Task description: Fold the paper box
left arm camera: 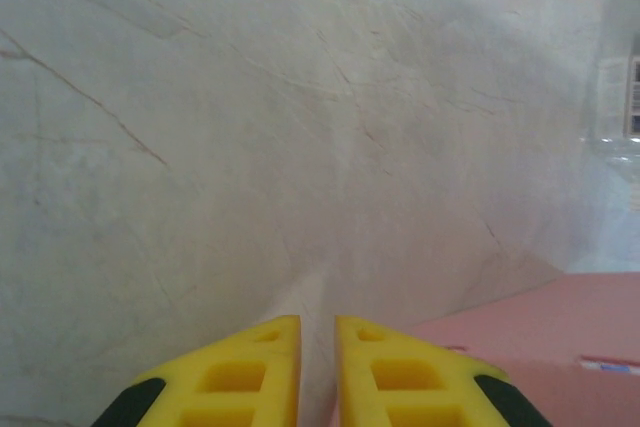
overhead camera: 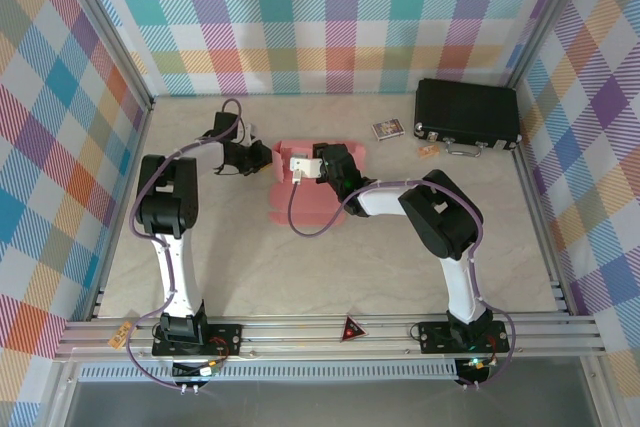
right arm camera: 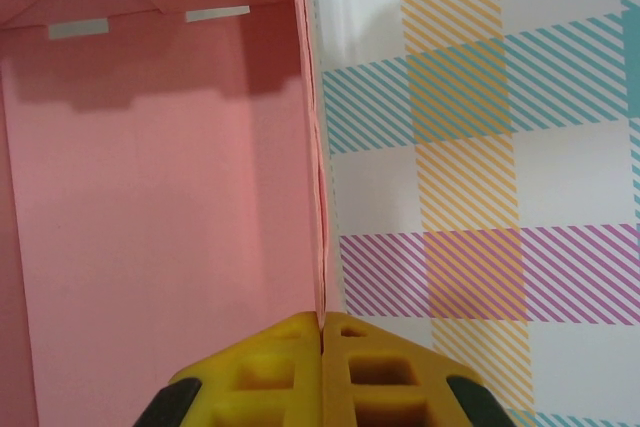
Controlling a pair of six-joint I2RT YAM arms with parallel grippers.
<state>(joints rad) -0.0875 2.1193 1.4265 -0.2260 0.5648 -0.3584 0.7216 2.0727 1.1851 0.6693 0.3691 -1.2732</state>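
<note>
Left fingers (left arm camera: 240, 377): yellow, a narrow slit apart with nothing between them; low over the counter (overhead camera: 300, 282), just beside the box's left edge.
Paper box (overhead camera: 283, 202): mid-counter between the two arms, partly raised; salmon-pink walls stand around a flat floor.
Handling (a judgement): thin card, light, springy at the creases; likely to slide on the smooth top and to crumple if pinched hard.
Where to hold: a wall's free edge or a flap near its crease, with the other arm steadying the base.
Right fingers (right arm camera: 270, 367): together, clamped on the edge of a raised wall, which the wrist view shows edge-on.
Black case (overhead camera: 467, 112): far right, well apart from the box; a small printed pack (overhead camera: 388, 128) lies near it.
Counter: pale, marble-veined, smooth.
Room: pastel checked panels (overhead camera: 330, 17) on three sides, in an aluminium frame.
</note>
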